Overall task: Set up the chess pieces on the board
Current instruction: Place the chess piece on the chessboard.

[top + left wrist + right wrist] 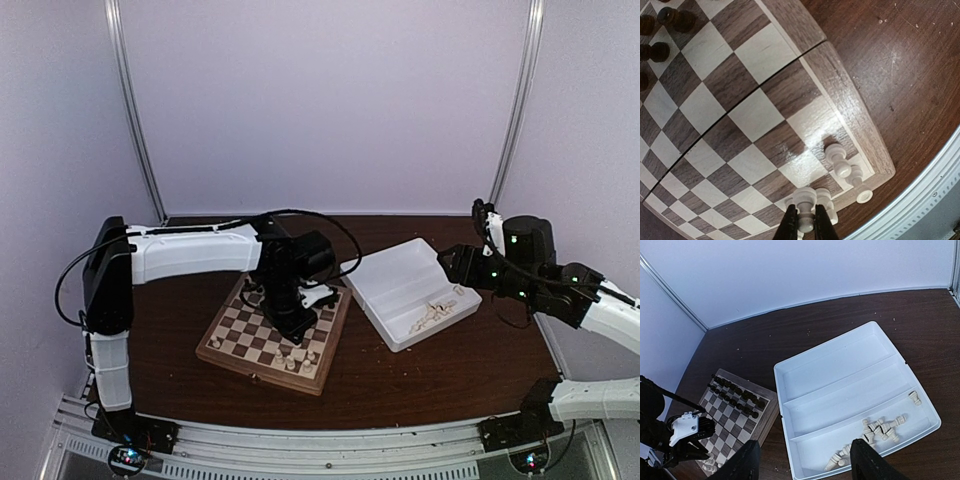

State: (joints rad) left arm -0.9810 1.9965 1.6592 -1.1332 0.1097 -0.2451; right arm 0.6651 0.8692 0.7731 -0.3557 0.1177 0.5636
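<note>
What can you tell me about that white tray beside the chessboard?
The white tray looks like smooth plastic. It is a shallow rectangle with rounded corners, split into three long compartments. Two are empty. The third holds a loose heap of cream chess pieces lying on their sides, with one apart near its end. The tray lies flat on the dark table, skewed, close to the board. Whether they touch is unclear.

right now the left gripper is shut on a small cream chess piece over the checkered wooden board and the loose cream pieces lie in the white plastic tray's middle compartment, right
Not the middle: the right wrist view shows the loose cream pieces in the end compartment of the white plastic tray, nearest that camera. The rest is right.
</note>
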